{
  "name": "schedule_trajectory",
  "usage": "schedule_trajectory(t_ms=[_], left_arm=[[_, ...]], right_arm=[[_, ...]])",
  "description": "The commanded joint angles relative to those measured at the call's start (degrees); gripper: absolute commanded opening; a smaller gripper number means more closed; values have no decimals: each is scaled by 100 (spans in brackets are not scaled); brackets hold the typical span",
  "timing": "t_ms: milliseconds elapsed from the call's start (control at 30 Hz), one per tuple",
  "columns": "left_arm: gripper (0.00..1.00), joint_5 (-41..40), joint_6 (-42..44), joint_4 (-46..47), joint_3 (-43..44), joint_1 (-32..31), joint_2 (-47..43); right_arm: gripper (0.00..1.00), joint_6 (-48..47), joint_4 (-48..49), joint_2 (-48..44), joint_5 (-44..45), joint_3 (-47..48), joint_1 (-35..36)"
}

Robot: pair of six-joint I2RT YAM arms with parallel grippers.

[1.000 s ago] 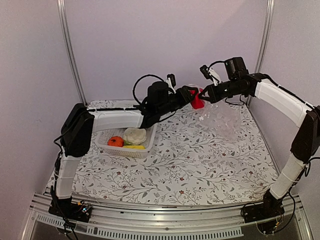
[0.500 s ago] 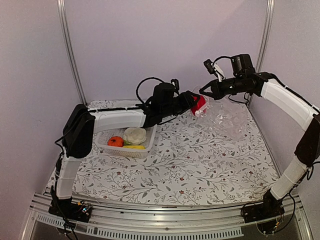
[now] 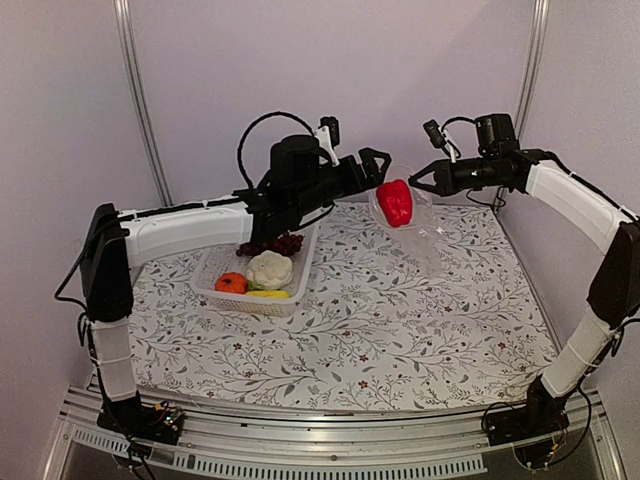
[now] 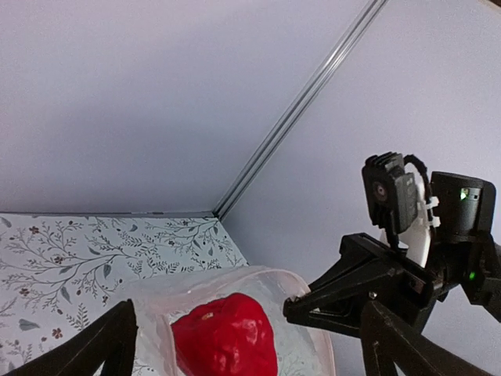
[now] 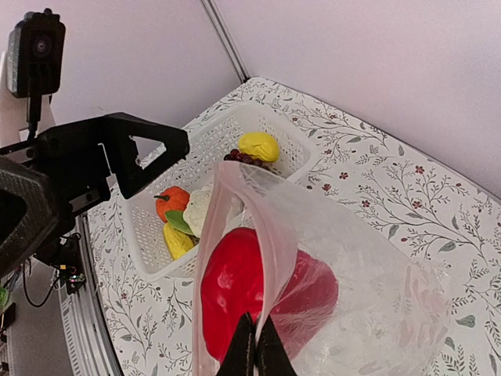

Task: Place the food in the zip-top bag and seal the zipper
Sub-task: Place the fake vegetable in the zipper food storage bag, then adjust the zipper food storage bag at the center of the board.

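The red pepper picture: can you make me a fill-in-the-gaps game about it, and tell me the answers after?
1. The right gripper pinches the rim of the clear ____.
2. Inside the bag sits a pepper coloured ____.
3. The left gripper holds nothing, and its jaws are ____.
4. The cauliflower lies in the white ____.

Missing words: bag, red, open, basket.

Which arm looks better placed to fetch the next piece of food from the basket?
Left. The left claw is open and empty, nearer the basket; the red pepper already sits in the bag. The right claw is shut on the bag's mouth, holding it up.
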Motion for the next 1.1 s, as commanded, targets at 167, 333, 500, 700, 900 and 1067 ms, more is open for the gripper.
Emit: schedule_trajectory(t_ms=[167, 333, 500, 700, 900, 1067], left_arm=[[81, -597, -451, -1032, -544, -13, -516], [57, -155, -1110, -1056, -863, -23, -340], [48, 227, -1237, -1207, -492, -17, 134], [41, 536, -1318, -1272, -114, -24, 474], [18, 280, -1260, -1891, -21, -47, 389], [1, 355, -834, -1960, 538, -60, 476]], right_arm=[[0, 230, 115, 280, -546, 205, -59], [0, 235, 283, 251, -541, 27, -53], [0, 245, 315, 294, -589, -62, -53], [0, 249, 324, 278, -515, -95, -55], [0, 204, 287, 251, 139, -166, -50], [0, -88, -284, 494, 2410, 575, 35]])
